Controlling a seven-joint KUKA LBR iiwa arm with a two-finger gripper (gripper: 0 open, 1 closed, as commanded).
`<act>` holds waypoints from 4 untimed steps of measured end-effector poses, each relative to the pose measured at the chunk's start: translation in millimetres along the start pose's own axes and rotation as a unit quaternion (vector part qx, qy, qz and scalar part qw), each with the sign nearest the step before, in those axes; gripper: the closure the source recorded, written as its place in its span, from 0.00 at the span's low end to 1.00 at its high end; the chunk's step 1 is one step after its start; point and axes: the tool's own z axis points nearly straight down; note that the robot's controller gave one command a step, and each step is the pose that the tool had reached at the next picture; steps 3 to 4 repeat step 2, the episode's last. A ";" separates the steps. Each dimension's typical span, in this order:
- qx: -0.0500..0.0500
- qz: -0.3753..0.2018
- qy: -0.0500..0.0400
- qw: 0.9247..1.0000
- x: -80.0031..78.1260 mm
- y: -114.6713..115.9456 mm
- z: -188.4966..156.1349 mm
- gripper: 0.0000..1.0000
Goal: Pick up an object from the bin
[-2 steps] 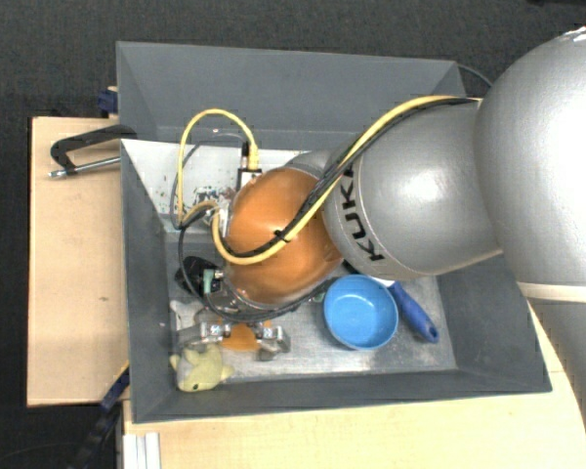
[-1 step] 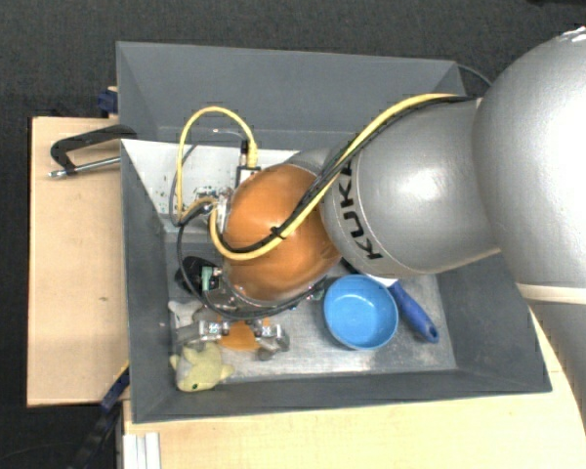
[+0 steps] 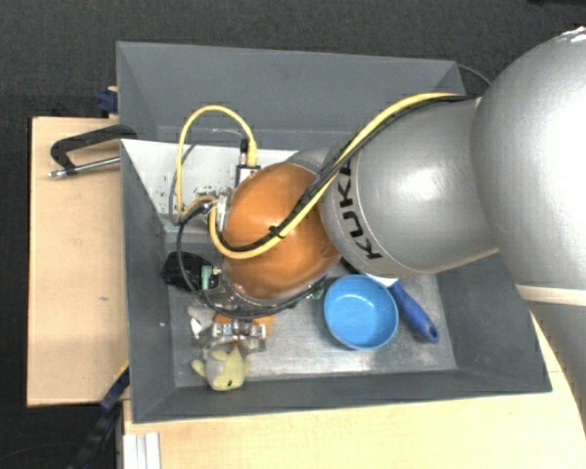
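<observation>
Dark, textured flooring is seen around a grey metal bin (image 3: 273,86) with sloping walls, into which a silver robot arm (image 3: 420,193) is extended from the right. The wrist is enclosed by a rounded orange cover (image 3: 273,237), and a yellow cable (image 3: 215,115) is looped above and across it. The gripper (image 3: 230,334) is lowered to the bin floor in the front-left part, directly beneath the orange cover; whether it is wide or narrow cannot be told, as it is largely hidden by the cover. Just in front of it, near the front-left corner, a small pale yellow-green lumpy object (image 3: 225,369) is found; whether it is touched by the gripper cannot be told, and nothing is seen to be held. To the right of the gripper, a round bright-blue plastic bowl (image 3: 359,313) is set upright on the floor, and a blue stick-shaped handle (image 3: 415,316) is laid just beside its right rim.
</observation>
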 end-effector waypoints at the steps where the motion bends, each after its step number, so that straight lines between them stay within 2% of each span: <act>1: -0.001 0.002 0.001 1.000 -2.2 -1.4 -12.4 1.00; 2: -0.001 0.003 0.001 1.000 -4.7 -2.9 -43.8 1.00; 4: -0.001 0.003 0.001 1.000 -4.7 -2.9 -43.8 1.00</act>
